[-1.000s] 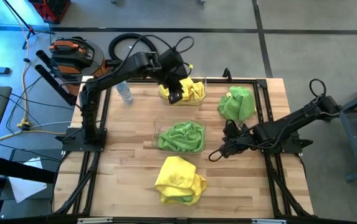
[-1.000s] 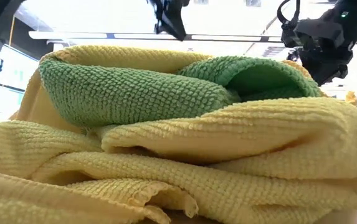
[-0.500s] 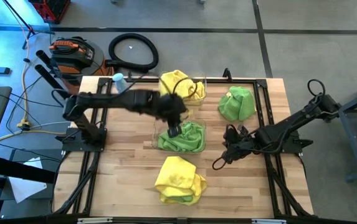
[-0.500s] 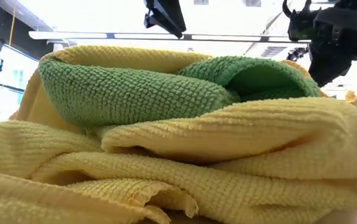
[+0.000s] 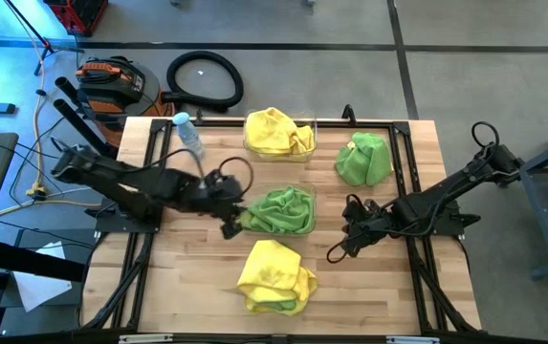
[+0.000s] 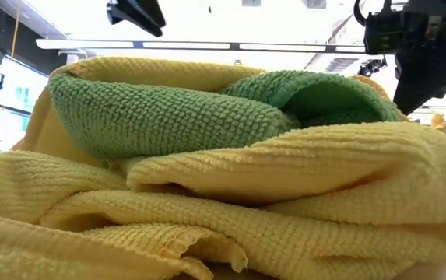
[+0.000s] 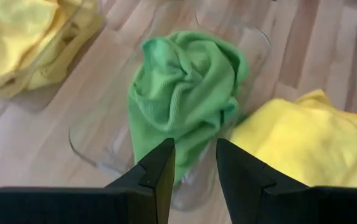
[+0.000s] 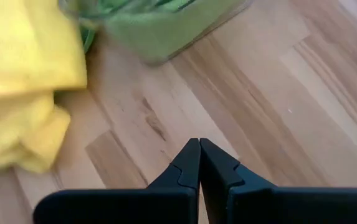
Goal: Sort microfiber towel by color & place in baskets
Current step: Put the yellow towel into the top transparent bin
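Left gripper [image 5: 232,225] hovers high at the nine o'clock side of the middle basket [image 5: 241,203], fingers parted and holding nothing; that basket holds a green towel [image 5: 280,209]. At twelve o'clock, the far basket [image 5: 311,141] holds a yellow towel [image 5: 275,132]. Right gripper [image 5: 337,250], fingers pressed together and empty, rests at four o'clock, with a loose green towel [image 5: 364,158] at two o'clock and a yellow-and-green pile [image 5: 275,276] at six.

Four towel heaps [image 5: 276,276], two baskets [image 5: 239,204]
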Robot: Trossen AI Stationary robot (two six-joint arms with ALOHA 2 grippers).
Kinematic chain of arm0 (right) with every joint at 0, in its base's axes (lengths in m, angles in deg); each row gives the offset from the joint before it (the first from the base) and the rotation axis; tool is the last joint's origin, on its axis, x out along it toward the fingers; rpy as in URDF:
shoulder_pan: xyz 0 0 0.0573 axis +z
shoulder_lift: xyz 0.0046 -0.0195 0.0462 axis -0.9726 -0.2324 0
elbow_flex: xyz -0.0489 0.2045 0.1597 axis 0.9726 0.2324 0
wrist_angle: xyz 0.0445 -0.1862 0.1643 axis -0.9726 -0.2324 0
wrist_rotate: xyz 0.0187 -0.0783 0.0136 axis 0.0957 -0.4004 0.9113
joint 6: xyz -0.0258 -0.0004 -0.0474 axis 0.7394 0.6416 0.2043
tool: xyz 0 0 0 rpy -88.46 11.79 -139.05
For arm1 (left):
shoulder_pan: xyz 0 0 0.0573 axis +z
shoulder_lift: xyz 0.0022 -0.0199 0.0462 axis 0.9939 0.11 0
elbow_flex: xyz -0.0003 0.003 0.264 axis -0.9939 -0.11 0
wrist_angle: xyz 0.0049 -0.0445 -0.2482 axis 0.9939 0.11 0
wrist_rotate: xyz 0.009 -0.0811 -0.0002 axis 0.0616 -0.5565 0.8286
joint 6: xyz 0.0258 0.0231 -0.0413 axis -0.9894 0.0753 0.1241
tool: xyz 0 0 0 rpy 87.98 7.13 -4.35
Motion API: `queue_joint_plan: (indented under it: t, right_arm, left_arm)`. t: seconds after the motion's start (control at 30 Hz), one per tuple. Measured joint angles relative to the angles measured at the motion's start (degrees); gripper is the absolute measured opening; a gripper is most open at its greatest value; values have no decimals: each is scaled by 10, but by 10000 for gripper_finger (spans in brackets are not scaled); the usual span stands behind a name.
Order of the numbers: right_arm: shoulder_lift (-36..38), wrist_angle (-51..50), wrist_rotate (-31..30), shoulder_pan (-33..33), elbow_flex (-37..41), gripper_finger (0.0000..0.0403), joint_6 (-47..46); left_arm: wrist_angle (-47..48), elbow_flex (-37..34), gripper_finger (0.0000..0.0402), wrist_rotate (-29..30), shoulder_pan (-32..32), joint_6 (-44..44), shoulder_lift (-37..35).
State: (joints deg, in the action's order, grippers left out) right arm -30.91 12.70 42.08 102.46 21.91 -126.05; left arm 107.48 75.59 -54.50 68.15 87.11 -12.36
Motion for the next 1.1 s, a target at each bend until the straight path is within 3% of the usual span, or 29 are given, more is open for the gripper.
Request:
queue_joint_plan:
  t: [0.2,0.43,0.7,0.87,1.1]
  right_arm:
    - [0,60,-49,2,-15,0,-27]
    - [-48,12,-130,16,-137,0,-26]
    - [-210,-158,-99,16,-349,0,-16]
    - [-304,-219,-52,23,-457,0,-16]
    - [-392,-291,-41,47,-573,0,-54]
  left_arm:
    - [1,-77,106,31,-73,35,-70]
    - [-67,-194,106,36,-140,48,-149]
    - [-83,-282,106,42,-157,65,-228]
    - [-85,-302,106,42,-157,64,-256]
    - [-83,-318,106,39,-157,62,-273]
